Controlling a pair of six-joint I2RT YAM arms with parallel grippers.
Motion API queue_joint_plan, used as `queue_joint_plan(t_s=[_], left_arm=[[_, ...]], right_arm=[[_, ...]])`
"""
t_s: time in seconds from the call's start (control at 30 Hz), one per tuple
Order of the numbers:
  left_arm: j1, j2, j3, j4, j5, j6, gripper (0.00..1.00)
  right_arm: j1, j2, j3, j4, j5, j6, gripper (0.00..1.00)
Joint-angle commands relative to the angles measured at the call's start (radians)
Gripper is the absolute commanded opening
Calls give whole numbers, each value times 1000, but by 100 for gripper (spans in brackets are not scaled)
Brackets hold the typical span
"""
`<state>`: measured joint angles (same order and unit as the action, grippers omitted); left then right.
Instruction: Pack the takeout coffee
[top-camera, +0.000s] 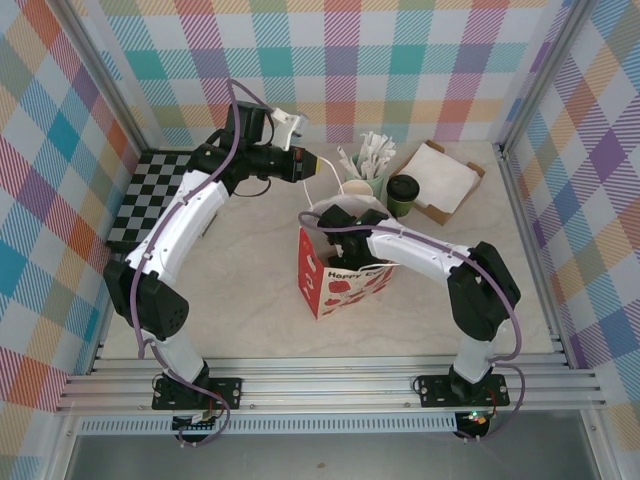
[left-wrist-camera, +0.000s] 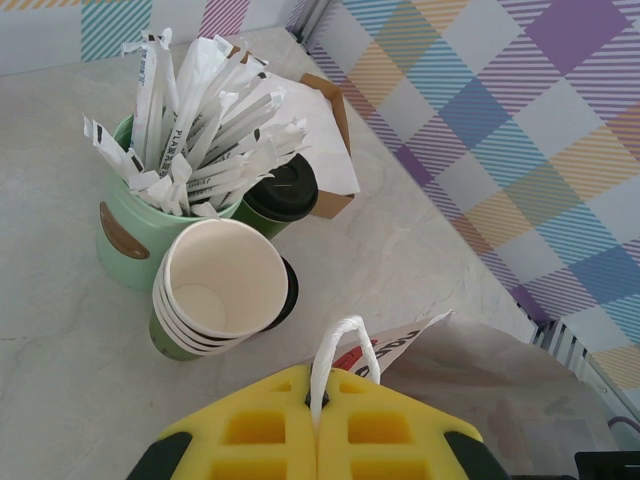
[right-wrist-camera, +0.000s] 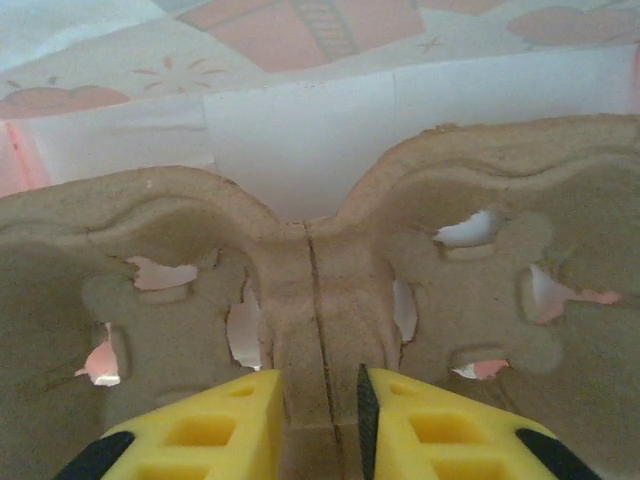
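Observation:
The takeout coffee (top-camera: 403, 193), a small green cup with a black lid (left-wrist-camera: 282, 190), stands at the back of the table, outside the red-and-white paper bag (top-camera: 340, 285). My left gripper (left-wrist-camera: 318, 385) is shut on the bag's white handle (left-wrist-camera: 345, 345) and holds it up at the bag's far side (top-camera: 310, 165). My right arm (top-camera: 420, 245) reaches down into the bag's mouth. Inside, my right gripper (right-wrist-camera: 320, 385) is closing on the middle ridge of a brown pulp cup carrier (right-wrist-camera: 300, 270).
Beside the coffee stand a green cup of white paper stick packets and a stack of cream paper cups (left-wrist-camera: 225, 280). A cardboard box of napkins (top-camera: 440, 180) sits at the back right. A checkered mat (top-camera: 150, 195) lies at the left. Plaid walls enclose the table.

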<state>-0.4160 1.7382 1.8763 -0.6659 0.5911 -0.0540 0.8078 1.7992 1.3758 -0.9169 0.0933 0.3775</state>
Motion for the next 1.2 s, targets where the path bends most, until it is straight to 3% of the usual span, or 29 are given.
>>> queue_joint_plan(t_s=[0.0, 0.53, 0.7, 0.93, 1.17], left_arm=[[-3, -24, 0, -3, 9, 23, 0], [-3, -16, -5, 0, 27, 16, 0], [-4, -20, -8, 0, 23, 17, 0], [-4, -23, -13, -3, 12, 21, 0], [-4, -25, -16, -6, 6, 19, 0]], right_arm=[[8, 30, -21, 20, -21, -19, 24], [10, 98, -11, 0, 7, 2, 27], [12, 57, 36, -31, -11, -11, 34], [12, 24, 40, -21, -35, -3, 53], [13, -4, -23, 39, -42, 23, 45]])
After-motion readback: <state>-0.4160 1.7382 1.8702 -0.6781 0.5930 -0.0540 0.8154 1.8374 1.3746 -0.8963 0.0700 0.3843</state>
